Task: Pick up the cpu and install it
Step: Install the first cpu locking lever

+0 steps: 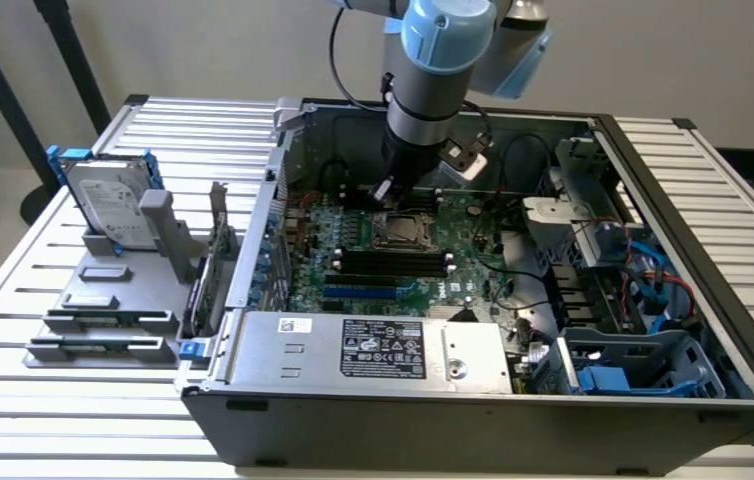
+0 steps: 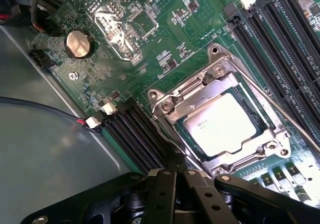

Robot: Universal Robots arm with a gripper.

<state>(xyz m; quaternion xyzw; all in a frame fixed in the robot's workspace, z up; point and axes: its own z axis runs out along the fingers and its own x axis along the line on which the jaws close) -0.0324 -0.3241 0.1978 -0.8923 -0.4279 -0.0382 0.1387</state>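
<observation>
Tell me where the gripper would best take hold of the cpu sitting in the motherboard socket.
Probably from straight above, on the bare silvery top of the cpu. It lies flat and sunk inside the socket's metal frame, which hugs its edges, so side pinching looks blocked. The shut gripper sits beside the frame, holding nothing.

White and black printed labels sit on the power supply [image 1: 370, 352] (its lettering too small to make out); the motherboard has small printed lettering too.
</observation>
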